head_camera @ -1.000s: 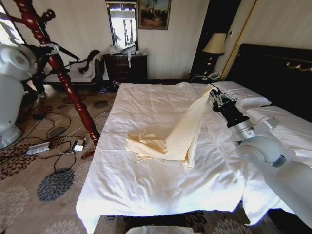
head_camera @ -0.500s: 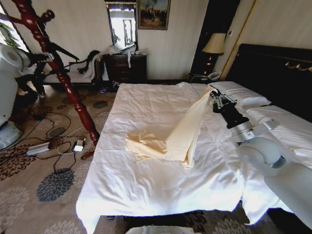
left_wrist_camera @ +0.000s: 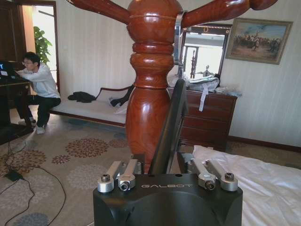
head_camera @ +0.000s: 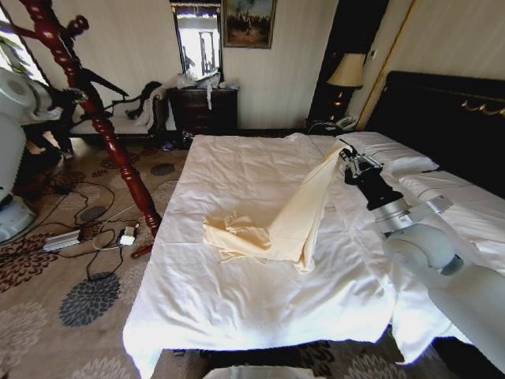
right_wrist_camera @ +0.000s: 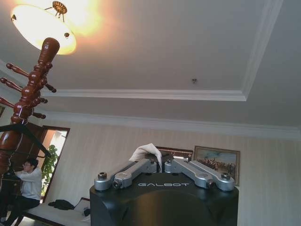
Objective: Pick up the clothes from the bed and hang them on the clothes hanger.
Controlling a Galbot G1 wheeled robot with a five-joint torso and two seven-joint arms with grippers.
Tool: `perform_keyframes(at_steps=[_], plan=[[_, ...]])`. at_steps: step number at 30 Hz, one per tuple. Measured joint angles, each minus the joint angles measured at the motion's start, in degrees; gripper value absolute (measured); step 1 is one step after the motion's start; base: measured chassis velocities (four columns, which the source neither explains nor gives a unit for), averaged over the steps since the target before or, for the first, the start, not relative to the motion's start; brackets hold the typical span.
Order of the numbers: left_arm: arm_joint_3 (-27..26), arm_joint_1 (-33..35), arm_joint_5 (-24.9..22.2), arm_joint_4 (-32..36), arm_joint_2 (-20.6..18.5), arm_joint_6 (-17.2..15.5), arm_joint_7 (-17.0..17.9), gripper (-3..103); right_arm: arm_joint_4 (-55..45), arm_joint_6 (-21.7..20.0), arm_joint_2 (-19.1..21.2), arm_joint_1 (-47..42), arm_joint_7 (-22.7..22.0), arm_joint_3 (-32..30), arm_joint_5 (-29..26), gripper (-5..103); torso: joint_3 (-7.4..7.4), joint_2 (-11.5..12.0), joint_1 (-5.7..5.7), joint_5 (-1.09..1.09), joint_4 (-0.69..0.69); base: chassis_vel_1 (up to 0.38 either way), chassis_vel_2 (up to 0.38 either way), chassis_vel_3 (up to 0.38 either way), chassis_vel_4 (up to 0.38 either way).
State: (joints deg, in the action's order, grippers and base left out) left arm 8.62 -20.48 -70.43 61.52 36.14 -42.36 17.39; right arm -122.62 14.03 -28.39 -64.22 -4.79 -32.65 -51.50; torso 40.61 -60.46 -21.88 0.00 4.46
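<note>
Clothes (head_camera: 296,217) partly lifted off white bed (head_camera: 237,300).

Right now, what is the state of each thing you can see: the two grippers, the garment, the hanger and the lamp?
Right gripper: shut on the garment, above the bed.
Garment: one end lifted, the rest heaped on the bed.
Left gripper: closing on the hanger, beside the wooden stand.
Hanger: hanging on the stand, bare.
Lamp: cannot tell if lit.

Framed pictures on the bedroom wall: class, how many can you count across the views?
1, possibly more hidden. The gilt-framed landscape painting hangs on the striped wall right of the tall mirror, above the dark wooden dresser; the wrist views show it too.
</note>
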Motion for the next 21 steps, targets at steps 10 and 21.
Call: perform_keyframes(at_steps=[10, 21], plan=[[0.1, 0.3, -0.1, 0.2, 0.2, 0.1, -0.3, 17, -0.1, 0.3, -0.2, -1.2, 0.0, -0.5, 0.9, 2, 0.0, 0.0, 0.0, 0.02, 0.03, 0.0, 0.0, 0.0, 0.0], [-1.7, -0.6, -0.3, 2.7, 0.9, 3.1, -3.7, 17, 0.1, 0.4, -0.3, -1.7, 0.0, -0.8, 1.8, 2, 0.01, 0.0, 0.0, -0.02, -0.04, 0.0, 0.0, 0.0, 0.0]])
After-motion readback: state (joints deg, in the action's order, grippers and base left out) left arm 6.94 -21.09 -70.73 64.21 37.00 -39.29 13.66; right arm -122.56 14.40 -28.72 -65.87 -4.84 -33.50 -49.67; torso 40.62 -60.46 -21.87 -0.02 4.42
